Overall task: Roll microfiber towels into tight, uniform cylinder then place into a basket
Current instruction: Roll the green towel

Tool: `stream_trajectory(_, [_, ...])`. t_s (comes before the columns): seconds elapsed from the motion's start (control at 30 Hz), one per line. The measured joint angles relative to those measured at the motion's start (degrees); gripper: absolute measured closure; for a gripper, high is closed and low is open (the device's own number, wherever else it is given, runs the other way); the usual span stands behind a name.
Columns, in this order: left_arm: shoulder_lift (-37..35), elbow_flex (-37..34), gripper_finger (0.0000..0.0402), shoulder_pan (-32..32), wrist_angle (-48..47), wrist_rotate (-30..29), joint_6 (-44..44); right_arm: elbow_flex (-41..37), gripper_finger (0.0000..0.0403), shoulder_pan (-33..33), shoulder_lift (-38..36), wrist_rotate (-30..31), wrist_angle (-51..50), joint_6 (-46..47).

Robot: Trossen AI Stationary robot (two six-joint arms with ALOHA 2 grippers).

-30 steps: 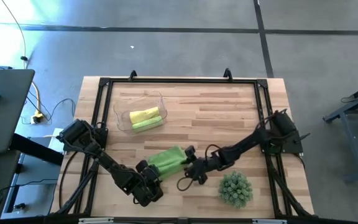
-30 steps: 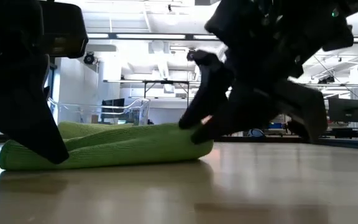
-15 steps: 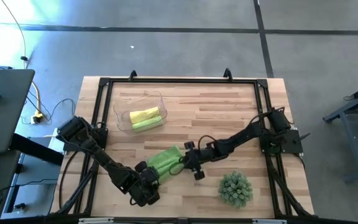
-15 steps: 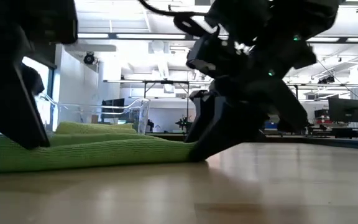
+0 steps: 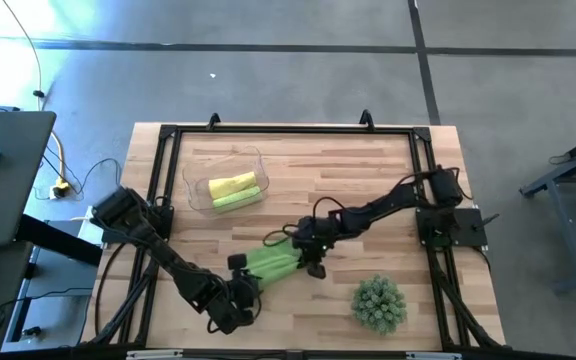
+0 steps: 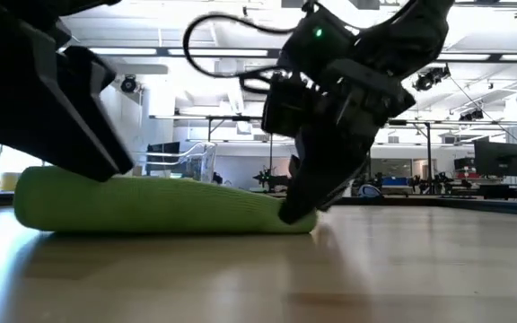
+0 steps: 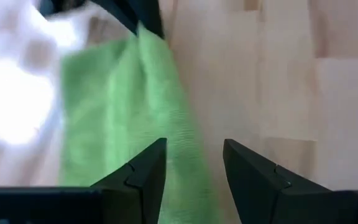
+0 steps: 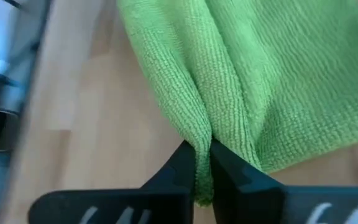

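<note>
Two grippers meet at one green towel near the front edge of the surface.

Seen from above, the green towel (image 5: 273,263) lies loosely folded near the front edge, between the left gripper (image 5: 240,283) at its front end and the right gripper (image 5: 308,255) at its far end; the basket (image 5: 196,190) sits well apart toward the back left corner with a yellow towel (image 5: 231,184) and another green towel (image 5: 236,200) inside, and a spiky plant (image 5: 379,303) stands near the front right. From table height, the towel rests flat on the surface (image 6: 330,278). Through the left wrist, that gripper's fingers are spread, one over the cloth. Through the right wrist, that gripper's fingers are pressed together, pinching a fold of the towel's edge.
</note>
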Motion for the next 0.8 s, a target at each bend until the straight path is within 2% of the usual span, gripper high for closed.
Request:
stream_trajectory(0.1, [0.4, 0.0, 0.0255, 0.0, -0.1, -1.3, 5.8, -0.1, 0.0391, -1.6, 0.2, -5.8, 0.0, 5.3])
stream_trajectory(0.27, [0.4, 0.0, 0.0253, 1.3, -2.9, 1.1, 8.7, -0.1, 0.0391, -3.0, 0.1, -7.9, 0.2, 9.1])
stream_trajectory(0.4, [0.4, 0.0, 0.0252, 3.5, -6.8, 5.4, 4.9, -0.1, 0.0392, -3.5, 0.1, -7.9, 0.4, 10.6])
stream_trajectory(0.5, [0.4, 0.1, 0.0257, 5.6, -8.3, 10.0, -3.0, -0.1, 0.0391, -3.6, 0.1, -7.9, 0.4, 10.6])
stream_trajectory(0.63, [0.2, -1.5, 0.0296, 7.2, -7.2, 14.2, -11.0, -0.1, 0.0373, -3.6, 0.1, -7.3, 1.4, 7.9])
stream_trajectory(0.8, [-0.4, -6.2, 0.0381, 5.9, -1.2, 13.7, -19.4, 0.4, 0.0317, -3.8, -0.8, -7.3, 0.7, 1.7])
